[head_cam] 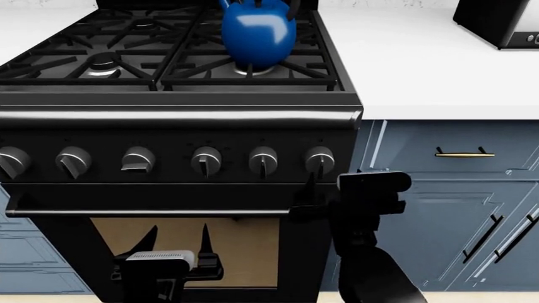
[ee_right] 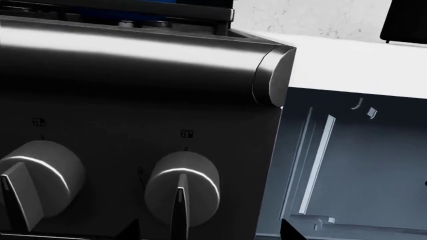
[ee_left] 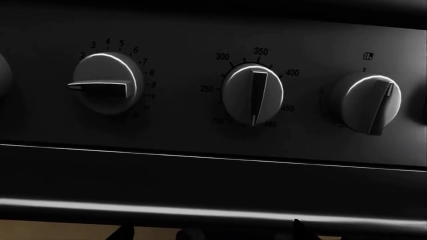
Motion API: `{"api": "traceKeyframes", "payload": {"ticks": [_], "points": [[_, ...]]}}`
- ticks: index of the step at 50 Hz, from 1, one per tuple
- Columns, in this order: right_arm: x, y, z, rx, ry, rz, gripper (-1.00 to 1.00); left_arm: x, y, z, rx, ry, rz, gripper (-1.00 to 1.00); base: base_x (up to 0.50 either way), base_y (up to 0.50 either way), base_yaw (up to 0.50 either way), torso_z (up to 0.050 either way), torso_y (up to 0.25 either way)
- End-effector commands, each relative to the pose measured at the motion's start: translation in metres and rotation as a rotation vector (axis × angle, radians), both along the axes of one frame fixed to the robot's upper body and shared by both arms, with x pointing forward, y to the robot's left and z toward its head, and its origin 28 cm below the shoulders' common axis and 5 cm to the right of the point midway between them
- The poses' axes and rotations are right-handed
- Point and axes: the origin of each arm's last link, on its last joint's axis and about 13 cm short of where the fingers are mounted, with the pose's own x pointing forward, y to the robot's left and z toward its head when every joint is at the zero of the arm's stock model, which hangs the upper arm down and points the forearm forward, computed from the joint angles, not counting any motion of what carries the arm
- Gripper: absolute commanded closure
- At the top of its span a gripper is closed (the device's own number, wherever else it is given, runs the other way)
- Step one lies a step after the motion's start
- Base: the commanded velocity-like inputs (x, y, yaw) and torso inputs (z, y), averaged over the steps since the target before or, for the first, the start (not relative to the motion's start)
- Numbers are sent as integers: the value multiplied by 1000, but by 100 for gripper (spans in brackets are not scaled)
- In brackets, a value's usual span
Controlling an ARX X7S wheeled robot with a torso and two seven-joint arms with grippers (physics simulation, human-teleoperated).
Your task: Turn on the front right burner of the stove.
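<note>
Gripper states are given first: the right gripper (head_cam: 313, 197) is raised to the knob row at the right end of the control panel, its dark fingers seen just below the rightmost silver-black knob (head_cam: 319, 160), and whether it is spread or closed cannot be told, though nothing is seen to be held. The left gripper (head_cam: 178, 243) is held low before the tan oven window (head_cam: 244, 243), its two dark prongs parted and empty. The large black gas stove (head_cam: 181, 136) fills most of the head view, set between the white countertop (head_cam: 421, 63) and blue cabinet fronts (head_cam: 438, 202). On its grates a glossy blue kettle (head_cam: 257, 38) is stood over the front right burner (head_cam: 252, 69), so only a silvery edge of the burner head is seen beneath it. In the right wrist view the rightmost knob (ee_right: 181, 187) is shown close, its pointer upright, with a small burner icon (ee_right: 187, 133) printed above it; the icon is too small to be read. In the left wrist view a numbered knob (ee_left: 107, 84) is seen already turned sideways, beside a temperature knob (ee_left: 252, 93). The step in hand is judged to be the approach to the correct knob. It would be done well if the icon were checked first, the gripper centred on the knob's ridge, closed squarely, and the knob pressed and rotated without slipping.
</note>
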Motion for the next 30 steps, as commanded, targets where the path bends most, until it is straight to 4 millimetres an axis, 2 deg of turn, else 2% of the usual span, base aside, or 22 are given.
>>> {"api": "traceKeyframes", "payload": {"ticks": [1,15,30], "points": [[14,6,7,-21,15,-8,-100,0,0,0,-2,0,-3,-100,0,0,0,0,0],[17,12,-3,-32,40,-1,-100,-1,1,0,-13,0,-4,-100,0,0,0,0,0],[25,14,-1,-27,35,-6,-100,0,1,0,-14,-1,-5,-100,0,0,0,0,0]]}}
